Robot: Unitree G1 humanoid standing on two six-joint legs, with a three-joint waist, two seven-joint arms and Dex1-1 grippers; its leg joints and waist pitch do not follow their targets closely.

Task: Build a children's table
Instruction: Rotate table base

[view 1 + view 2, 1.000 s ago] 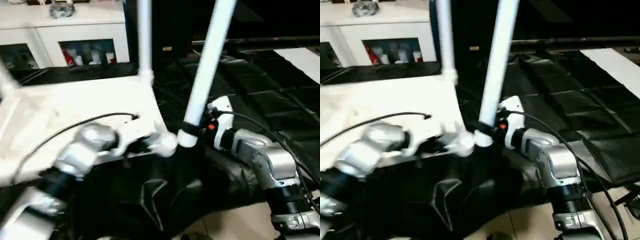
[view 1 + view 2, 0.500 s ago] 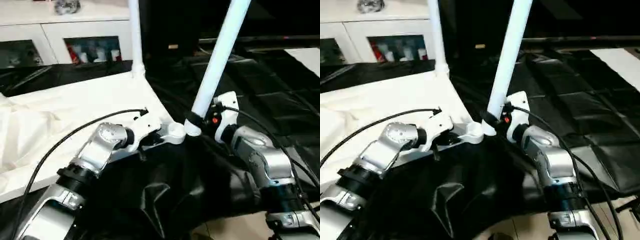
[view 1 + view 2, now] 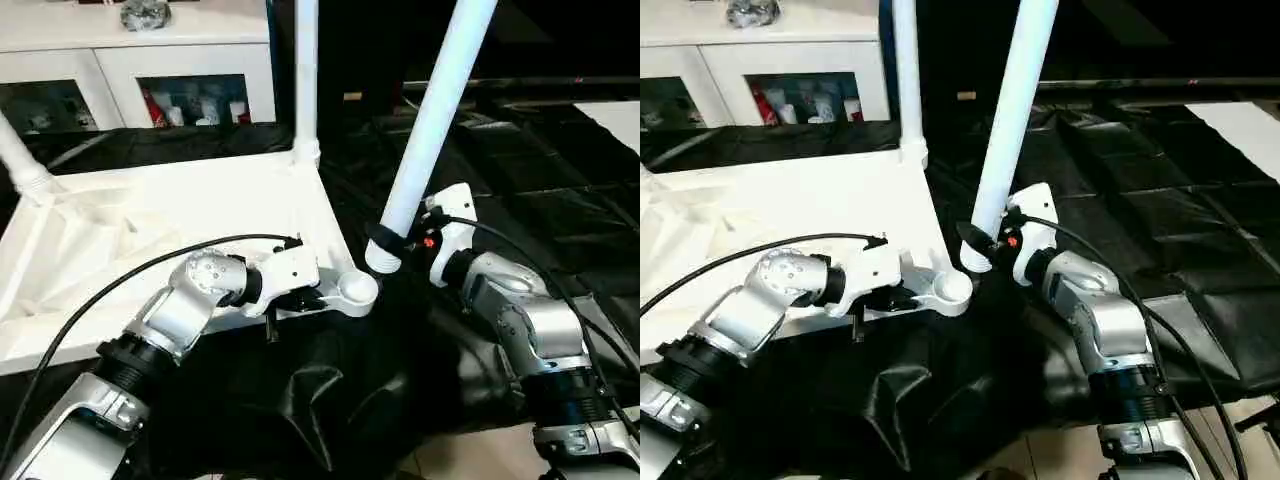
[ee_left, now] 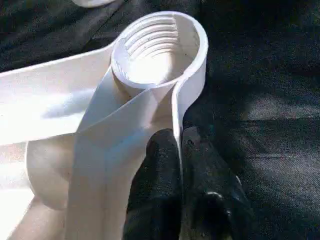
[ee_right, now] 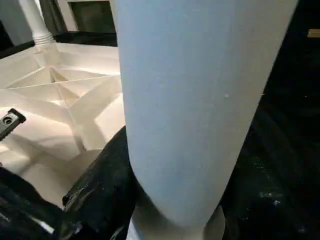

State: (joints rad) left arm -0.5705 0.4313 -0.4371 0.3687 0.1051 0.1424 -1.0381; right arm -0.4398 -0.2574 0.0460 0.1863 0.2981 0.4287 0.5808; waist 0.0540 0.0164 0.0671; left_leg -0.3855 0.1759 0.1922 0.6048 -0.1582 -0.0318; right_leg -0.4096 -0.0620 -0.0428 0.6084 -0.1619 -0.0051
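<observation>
Tabletop: we see the white tabletop [image 3: 150, 230] lying ribbed side up on a black cloth [image 3: 330, 400].
Fitted legs: one leg [image 3: 306, 70] stands upright in the far corner; a second leg [image 3: 22, 160] rises from the far left corner.
Empty socket: the near corner socket [image 4: 157, 47] shows its threads, with nothing in it.
Left gripper: our left gripper [image 4: 180, 165] pinches the tabletop's thin rim just left of that socket, fingers [image 4: 160, 190] almost together.
Right gripper: our right gripper [image 3: 385, 248] holds a third leg [image 3: 435, 110] near its lower end, tilted, its base just beside the socket.
In the way: the left arm's black cable [image 3: 130, 270] arcs over the tabletop.
Around: a white glass-door cabinet [image 3: 150, 60] stands behind.
Writing: we can read none.
</observation>
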